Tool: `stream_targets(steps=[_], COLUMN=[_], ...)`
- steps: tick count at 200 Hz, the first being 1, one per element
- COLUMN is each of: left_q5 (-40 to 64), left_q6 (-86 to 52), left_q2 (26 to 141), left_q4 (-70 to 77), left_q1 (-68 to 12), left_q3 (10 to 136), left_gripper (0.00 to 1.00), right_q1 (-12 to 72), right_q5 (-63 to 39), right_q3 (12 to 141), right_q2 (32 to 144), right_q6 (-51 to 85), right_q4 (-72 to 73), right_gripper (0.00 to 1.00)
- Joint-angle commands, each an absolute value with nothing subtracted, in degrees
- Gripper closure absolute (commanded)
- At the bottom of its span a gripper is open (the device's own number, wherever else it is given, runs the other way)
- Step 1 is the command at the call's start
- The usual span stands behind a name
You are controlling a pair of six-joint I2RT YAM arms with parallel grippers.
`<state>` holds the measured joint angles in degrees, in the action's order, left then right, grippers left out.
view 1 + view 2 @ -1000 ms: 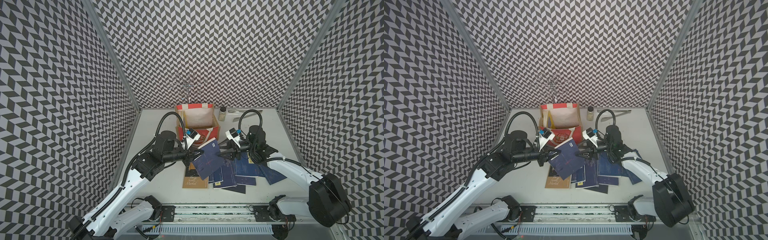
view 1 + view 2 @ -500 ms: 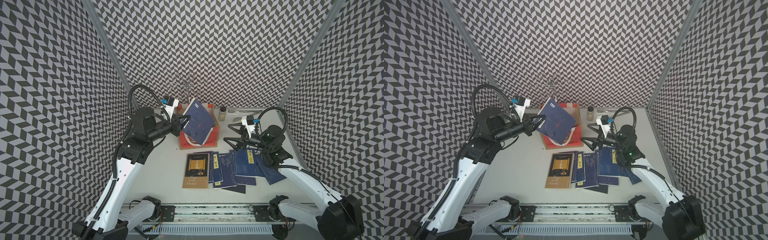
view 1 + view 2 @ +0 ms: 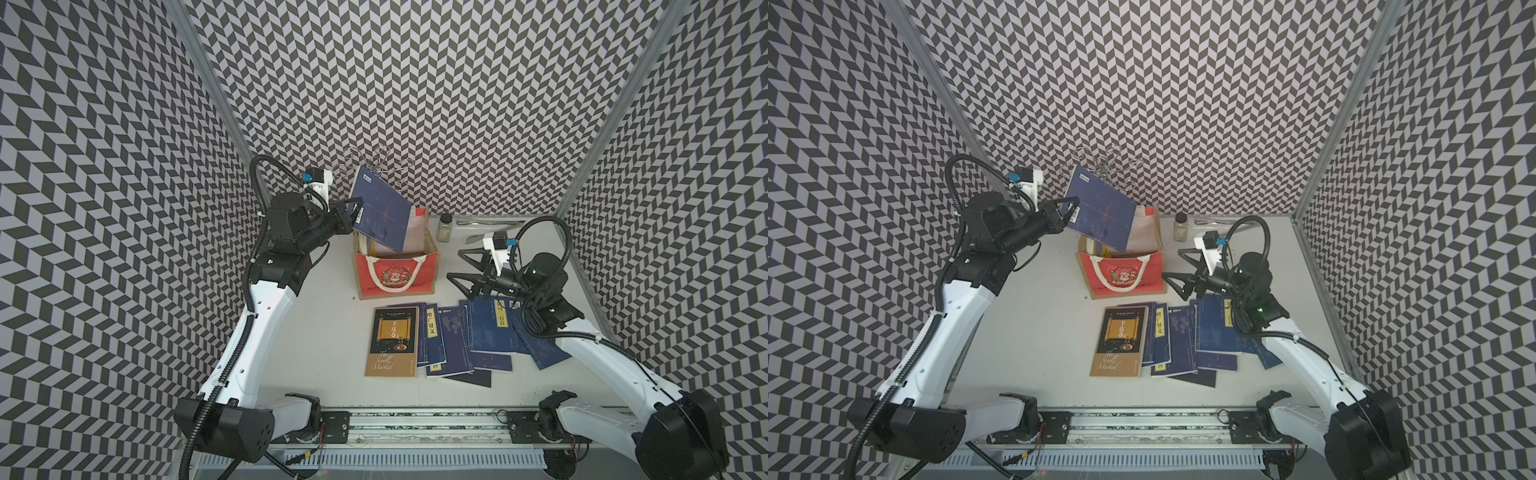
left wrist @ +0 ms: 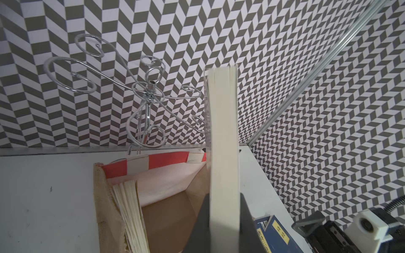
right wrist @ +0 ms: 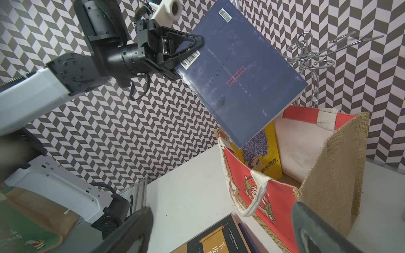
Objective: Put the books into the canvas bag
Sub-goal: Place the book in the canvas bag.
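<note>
A: What is found changed on the white counter (image 3: 324, 332), with twelve o'clock taken as the back wall?

B: The boxy canvas bag with red panels and tan jute sides (image 3: 395, 274) is left where it stood, at twelve o'clock of the spread of thin navy paperbacks (image 3: 478, 336) and the black-and-gold paperback (image 3: 392, 340). Within the last second, one thick navy-blue paperback (image 3: 382, 216) has been lifted from above that spread and carried over the bag's mouth.

A: How is it held?

B: It is pinched by one edge in the left claw (image 3: 356, 210), reached in from nine o'clock of the bag. The jaws are drawn narrow on the cover beside the barcode. The book is hung tilted, lowest corner at the mouth. Whether that corner is already below the rim cannot be told.

A: And the other side?

B: The right claw (image 3: 456, 264), seen close against the book a second ago, has been drawn back to three o'clock of the bag. It is now spread wide, with nothing in it.

A: What is meant for the task?

B: The two-armed lift is judged finished, and only lowering and release by the left arm remain for this book. A bright yellow paperback (image 5: 263, 153) is already stood against the nine-o'clock wall inside, so the navy one would best be slid in beside it. The spread is still to be packed.
</note>
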<state>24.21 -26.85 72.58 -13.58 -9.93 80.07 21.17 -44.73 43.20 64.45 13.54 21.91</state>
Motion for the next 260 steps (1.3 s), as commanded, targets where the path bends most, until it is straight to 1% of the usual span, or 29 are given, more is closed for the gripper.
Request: stream_targets(steps=[1, 36, 93, 108, 137, 162, 260], left_q5=[21.6, 16.9, 13.6, 11.9, 2.1, -4.0, -17.3], left_q6=[-26.9, -24.3, -22.9, -22.8, -19.8, -19.2, -20.1], left_q2=[71.5, 72.2, 74.4, 75.5, 77.6, 79.4, 88.5], left_q4=[-7.9, -10.7, -12.7, -13.7, -17.6, -20.2, -27.8], left_q1=[-9.8, -9.7, -10.3, -11.6, -16.3, -19.1, -26.5], left_q3=[80.1, 78.5, 76.9, 77.5, 79.6, 81.2, 88.9], left_gripper=[1.00, 1.00, 1.00, 1.00, 1.00, 1.00, 1.00], right_q1=[20.9, 20.8, 20.8, 20.8, 20.8, 20.8, 20.8], right_q5=[-44.2, -44.8, -46.1, -46.6, -48.7, -48.7, -47.4], right_q3=[43.0, 43.5, 43.8, 43.9, 44.3, 44.3, 44.2], right_q2=[65.3, 66.4, 67.7, 68.0, 68.9, 69.1, 69.3], right_q6=[13.4, 13.7, 13.7, 13.6, 13.4, 13.7, 12.7], right_q4=[23.8, 24.3, 24.4, 24.6, 24.6, 24.8, 22.9], right_gripper=[0.02, 0.02, 0.02, 0.02, 0.02, 0.02, 0.01])
